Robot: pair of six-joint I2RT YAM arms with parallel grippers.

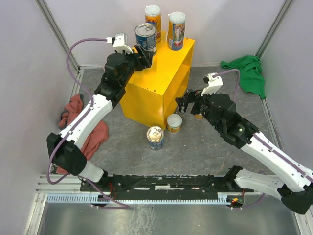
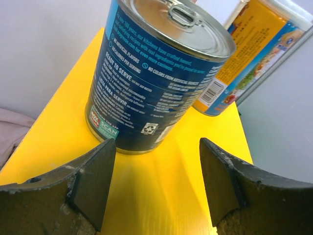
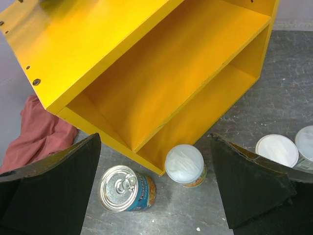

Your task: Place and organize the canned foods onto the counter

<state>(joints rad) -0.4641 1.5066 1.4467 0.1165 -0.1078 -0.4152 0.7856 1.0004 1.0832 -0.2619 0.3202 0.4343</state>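
- The big yellow counter [image 1: 168, 66] stands on the bench [image 1: 210, 147].
- The left claw [image 2: 157, 147] is wide apart. A blue can [image 2: 156, 73] sits on the counter just past its tips, beside two tall orange cans [image 1: 176, 30].
- The right claw [image 3: 153, 139] is apart too, holding nothing, near a small white-lidded can [image 3: 185, 165] on the bench.

We count two tall orange cans [image 1: 153, 17] [image 1: 176, 31], both far. Two wide blue cans [image 1: 145, 37] [image 1: 155, 137], one far, one near. Three short white-lidded cans [image 3: 184, 165] [image 3: 277, 150] [image 3: 305, 143]. One yellow counter [image 1: 161, 73]. Two cloths: green cloth [image 1: 247, 71] right, red cloth [image 1: 71, 106] left.
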